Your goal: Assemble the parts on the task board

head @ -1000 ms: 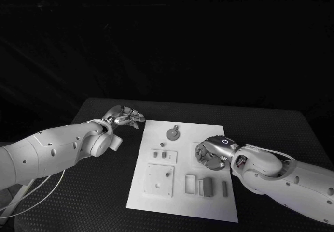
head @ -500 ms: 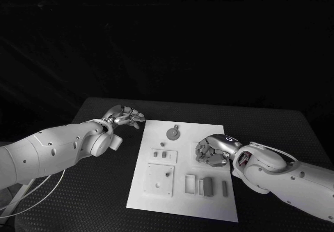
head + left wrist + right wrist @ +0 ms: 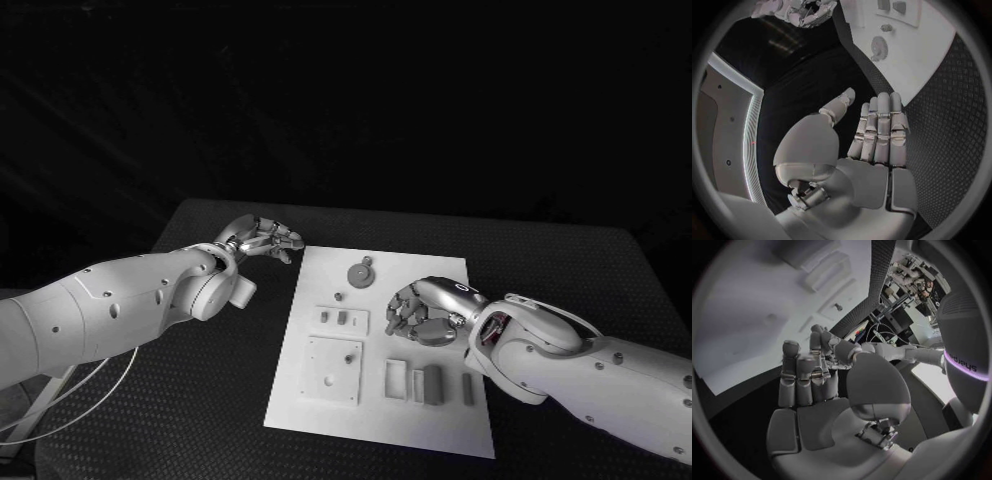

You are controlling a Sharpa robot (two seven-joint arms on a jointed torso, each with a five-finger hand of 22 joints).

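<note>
- Black textured table (image 3: 577,270), dark backdrop behind. White task board (image 3: 433,420) lies in the middle, long side running away from the robot.
- Head view: left hand (image 3: 264,241) hangs over bare table just off the board's far left corner, fingers curled loosely, nothing seen in them. Right hand (image 3: 427,312) hovers over the board's right half, fingers bent down; whether it touches anything I cannot tell.
- Head view, parts: round gear-like piece (image 3: 361,272) lies loose near the far end; a small peg (image 3: 336,297) beside it; two small pieces in a recessed block (image 3: 340,320); a square plate (image 3: 332,371); upright bars (image 3: 430,384) near the front edge.
- Left wrist view: left hand (image 3: 870,135) flat, fingers straight and together, thumb out, empty. Gear (image 3: 879,48) and board (image 3: 929,75) sit beyond the fingertips.
- Right wrist view: right hand (image 3: 811,380) extended over the board (image 3: 742,335), fingers part-straight, any held part hidden from view.
- Judgement: early stage. Several parts look loose or unseated, the right hand most likely carries a small one; picking and fitting appear mostly left to do.
</note>
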